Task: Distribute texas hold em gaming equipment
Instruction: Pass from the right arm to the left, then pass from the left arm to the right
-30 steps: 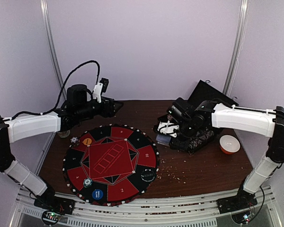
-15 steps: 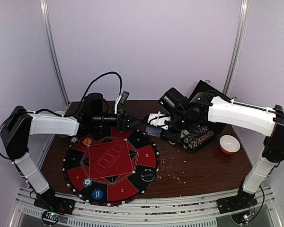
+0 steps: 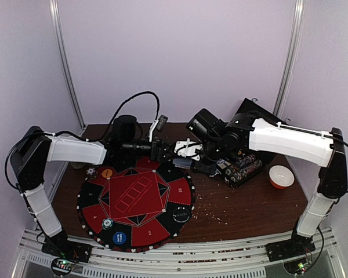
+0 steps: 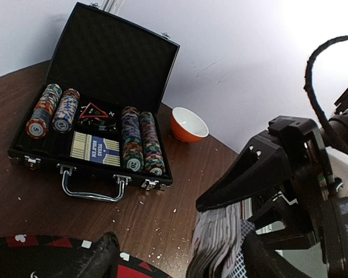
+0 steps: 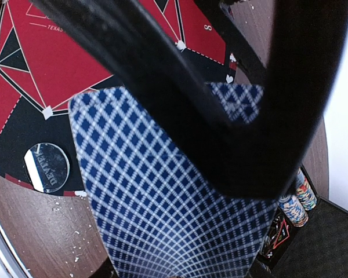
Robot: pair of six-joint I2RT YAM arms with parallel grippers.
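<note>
Cards [image 5: 162, 191], one stack, clamped in right pincer [image 3: 184, 159]; left pincer [image 3: 165, 152] apart; four chip rows [image 4: 131, 138].

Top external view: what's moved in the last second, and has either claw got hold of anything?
The right claw carried the deck of cards away from the chip case and swung left, to above the mat's far edge. The left claw swept right to meet it, open, close beside the deck. The mat, its button discs, the chip case and the orange bowl stayed put.
</note>
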